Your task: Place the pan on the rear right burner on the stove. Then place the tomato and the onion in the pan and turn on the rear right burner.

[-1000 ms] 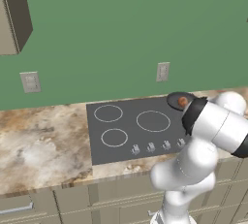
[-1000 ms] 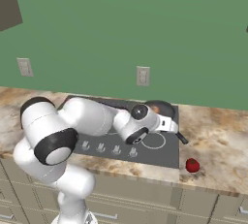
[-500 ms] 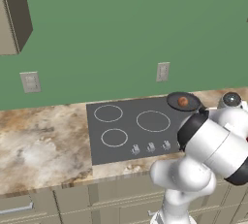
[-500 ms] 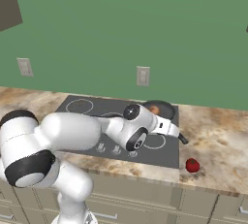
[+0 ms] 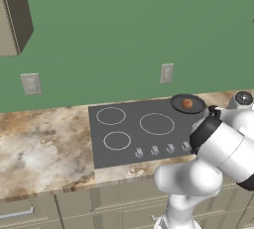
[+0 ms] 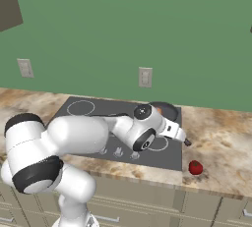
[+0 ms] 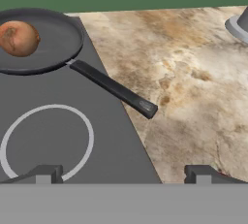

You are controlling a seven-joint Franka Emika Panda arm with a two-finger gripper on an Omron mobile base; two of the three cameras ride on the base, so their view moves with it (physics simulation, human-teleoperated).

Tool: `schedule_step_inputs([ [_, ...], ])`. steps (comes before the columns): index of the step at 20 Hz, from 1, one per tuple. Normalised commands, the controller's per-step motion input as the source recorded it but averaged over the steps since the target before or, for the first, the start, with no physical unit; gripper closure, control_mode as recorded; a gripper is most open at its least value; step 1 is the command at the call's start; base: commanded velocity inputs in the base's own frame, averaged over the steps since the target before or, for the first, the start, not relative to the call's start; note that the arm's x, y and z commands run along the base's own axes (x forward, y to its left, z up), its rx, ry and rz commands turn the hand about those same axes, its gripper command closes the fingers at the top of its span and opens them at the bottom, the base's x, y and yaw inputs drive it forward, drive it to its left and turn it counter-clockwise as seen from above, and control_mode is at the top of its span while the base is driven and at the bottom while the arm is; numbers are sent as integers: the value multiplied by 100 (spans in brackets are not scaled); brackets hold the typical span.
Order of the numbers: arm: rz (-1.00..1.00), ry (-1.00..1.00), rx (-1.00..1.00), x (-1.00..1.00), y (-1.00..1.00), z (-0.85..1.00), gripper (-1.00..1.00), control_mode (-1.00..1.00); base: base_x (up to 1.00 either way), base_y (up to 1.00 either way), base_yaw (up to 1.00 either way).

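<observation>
Gripper (image 6: 186, 141) open, swung right past pan (image 6: 165, 109); onion (image 7: 18, 38) inside.

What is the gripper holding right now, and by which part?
Nothing. The gripper is open with empty jaws over the stove. The onion lies in the pan; the tomato sits on the counter.

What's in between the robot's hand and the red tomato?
The end of the pan's handle and bare brown countertop. In the right base view the gripper hangs open by the stove's right edge, and the tomato sits just beyond it.
</observation>
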Motion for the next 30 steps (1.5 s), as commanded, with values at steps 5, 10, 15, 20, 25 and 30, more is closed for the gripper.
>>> schedule_step_inputs([
  [5,1,6,18,-44,-42,40,-100,-100,0,0,0],
  [10,0,7,2,-44,-20,75,-100,-100,0,0,0],
  [15,-2,5,0,-33,-9,16,-100,-100,0,0,0],
  [20,-5,14,0,-39,-15,0,-100,-100,0,0,0],
  [25,-3,11,0,-25,-5,-13,-100,-100,0,0,0],
  [30,0,5,0,-3,0,-37,-100,-100,0,0,0],
])
